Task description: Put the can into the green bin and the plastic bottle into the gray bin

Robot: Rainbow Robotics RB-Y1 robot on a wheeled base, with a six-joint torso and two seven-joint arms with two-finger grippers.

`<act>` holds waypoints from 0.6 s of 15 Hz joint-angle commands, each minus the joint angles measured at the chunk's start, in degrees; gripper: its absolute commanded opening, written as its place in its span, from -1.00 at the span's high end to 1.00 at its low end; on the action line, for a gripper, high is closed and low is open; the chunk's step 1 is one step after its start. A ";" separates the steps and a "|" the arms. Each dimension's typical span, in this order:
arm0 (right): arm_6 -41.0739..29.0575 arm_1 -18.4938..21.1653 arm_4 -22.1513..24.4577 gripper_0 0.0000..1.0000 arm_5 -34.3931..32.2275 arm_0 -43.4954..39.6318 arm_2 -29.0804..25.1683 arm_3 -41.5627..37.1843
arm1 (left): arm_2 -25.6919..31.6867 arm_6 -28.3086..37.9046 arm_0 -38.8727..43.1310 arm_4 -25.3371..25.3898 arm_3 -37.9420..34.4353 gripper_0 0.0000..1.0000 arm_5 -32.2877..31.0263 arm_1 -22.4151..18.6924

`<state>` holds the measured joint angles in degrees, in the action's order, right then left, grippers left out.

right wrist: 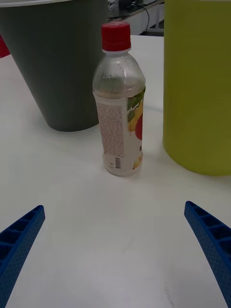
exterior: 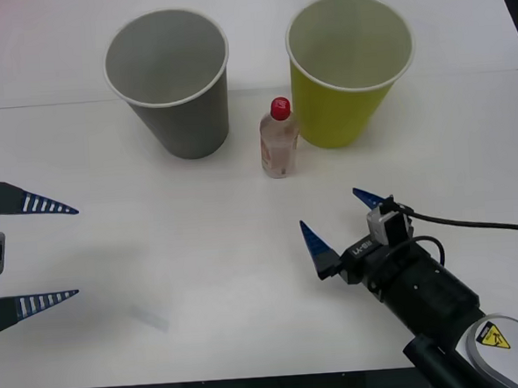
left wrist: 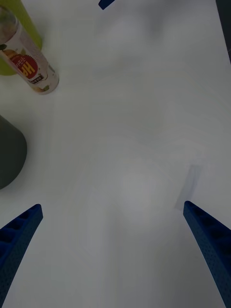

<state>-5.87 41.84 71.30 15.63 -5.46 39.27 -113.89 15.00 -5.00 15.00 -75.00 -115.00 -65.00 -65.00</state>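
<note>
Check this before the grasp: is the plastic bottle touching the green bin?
Apart. The right wrist view shows bare white table between the plastic bottle and the green bin; both stand upright.

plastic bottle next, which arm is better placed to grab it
Right. The right gripper is open and aimed at the plastic bottle, which stands upright between its spread fingers in the right wrist view. The left gripper sits at the table's left edge, farther off.
</note>
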 commanded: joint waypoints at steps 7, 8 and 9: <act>0.15 -13.10 3.32 -1.00 0.80 8.80 0.28 13.26 | 0.00 0.00 0.00 0.00 0.00 -1.00 0.00 0.00; 0.15 -14.24 3.50 -1.00 0.98 9.59 0.37 14.58 | 0.00 0.00 0.00 0.00 0.00 -1.00 0.00 0.00; 0.07 -15.56 3.93 -1.00 1.59 10.82 0.54 16.07 | 0.00 0.00 0.00 0.00 0.00 -1.00 0.00 0.00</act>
<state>-5.74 27.18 74.94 16.83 4.55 39.70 -98.83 15.00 -5.00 15.00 -75.00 -115.00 -65.00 -65.00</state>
